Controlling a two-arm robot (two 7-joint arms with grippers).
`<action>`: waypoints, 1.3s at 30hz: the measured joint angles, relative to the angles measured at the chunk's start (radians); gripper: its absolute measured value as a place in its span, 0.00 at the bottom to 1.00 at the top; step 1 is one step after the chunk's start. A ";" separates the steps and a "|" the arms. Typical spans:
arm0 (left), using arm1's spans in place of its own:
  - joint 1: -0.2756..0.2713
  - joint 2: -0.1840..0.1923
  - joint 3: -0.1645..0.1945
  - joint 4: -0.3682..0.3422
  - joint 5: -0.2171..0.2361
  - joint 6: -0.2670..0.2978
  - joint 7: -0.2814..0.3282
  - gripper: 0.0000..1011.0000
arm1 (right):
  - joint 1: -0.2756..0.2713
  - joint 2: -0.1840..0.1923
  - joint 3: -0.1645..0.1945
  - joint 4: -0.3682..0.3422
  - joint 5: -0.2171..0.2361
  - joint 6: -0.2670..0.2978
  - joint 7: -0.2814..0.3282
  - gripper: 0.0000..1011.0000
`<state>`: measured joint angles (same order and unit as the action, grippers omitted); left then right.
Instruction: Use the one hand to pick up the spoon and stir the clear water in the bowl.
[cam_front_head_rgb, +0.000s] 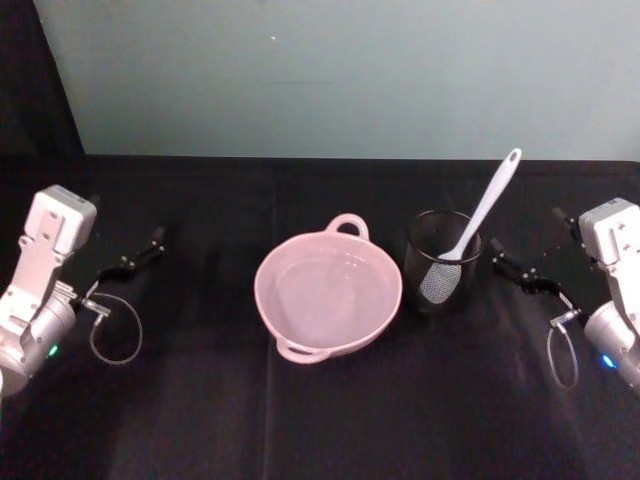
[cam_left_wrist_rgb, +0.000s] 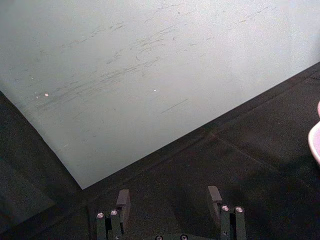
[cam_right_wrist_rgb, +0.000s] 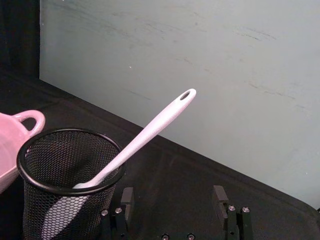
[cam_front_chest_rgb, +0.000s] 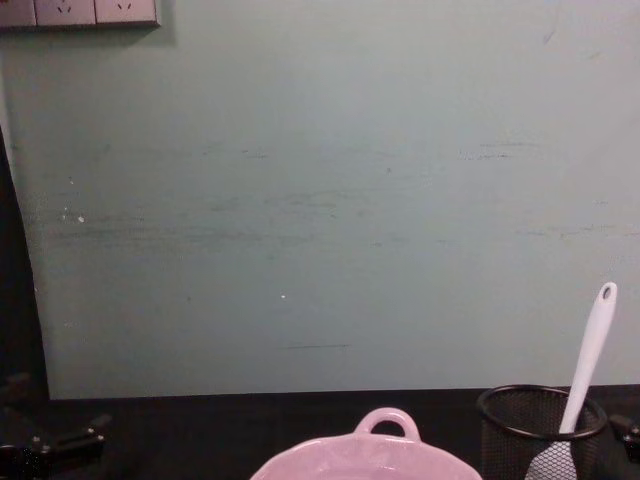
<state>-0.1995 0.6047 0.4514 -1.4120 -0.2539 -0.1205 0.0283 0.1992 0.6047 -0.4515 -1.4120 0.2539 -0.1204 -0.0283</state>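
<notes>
**One light spoon, leaning in a mesh cup**

One look says the spoon (cam_front_head_rgb: 482, 215) weighs next to nothing. It is slim white plastic, opaque, with a hole at the handle end and a flat paddle head. I'd guess it is a bit springy and smooth enough to twist in a pinch. The best hold looks to be on the bare handle above the cup's rim and below the hole, squeezed across its flat faces.

It stands head-down in the black mesh cup (cam_front_head_rgb: 420, 260), with the handle tipped toward 1 o'clock. The cup sits just beside the pink bowl (cam_front_head_rgb: 283, 252), at the bowl's 3 o'clock. The water in the bowl looks shallow and clear.

The right gripper (cam_front_head_rgb: 520, 265) rests near the cup's 3 o'clock with its jaws spread and nothing between them. The left gripper (cam_front_head_rgb: 135, 258) is parked well out at the bowl's 9 o'clock, also spread and empty.
</notes>
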 joint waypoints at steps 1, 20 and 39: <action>0.000 0.000 0.000 0.000 0.000 0.000 0.000 1.00 | 0.000 0.000 0.000 0.000 0.000 0.000 0.000 0.99; 0.000 0.000 0.000 0.000 0.000 0.000 0.000 1.00 | 0.000 0.000 0.000 0.000 0.000 0.000 0.000 0.99; 0.000 0.000 0.000 0.000 0.000 0.000 0.000 1.00 | -0.015 0.063 0.052 -0.061 -0.027 0.112 0.041 0.99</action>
<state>-0.1996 0.6047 0.4514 -1.4120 -0.2539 -0.1205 0.0283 0.1840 0.6677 -0.3999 -1.4727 0.2264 -0.0085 0.0128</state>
